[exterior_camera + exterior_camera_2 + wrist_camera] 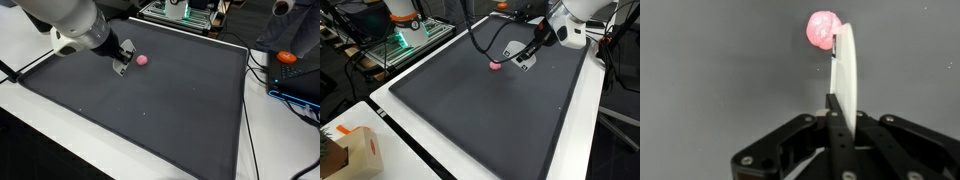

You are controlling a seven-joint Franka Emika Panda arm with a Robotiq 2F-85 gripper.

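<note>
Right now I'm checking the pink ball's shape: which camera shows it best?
The wrist view: the pink ball looks large and close, a thin white object in the gripper hiding its right edge. Both exterior views show only a small pink dot beside the gripper.

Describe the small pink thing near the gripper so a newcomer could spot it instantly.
Find the large dark mat covering the white table. Near its far edge in an exterior view, the gripper hangs low. Right beside its tip lies a small pink ball, the only bright, round thing on the mat.
</note>
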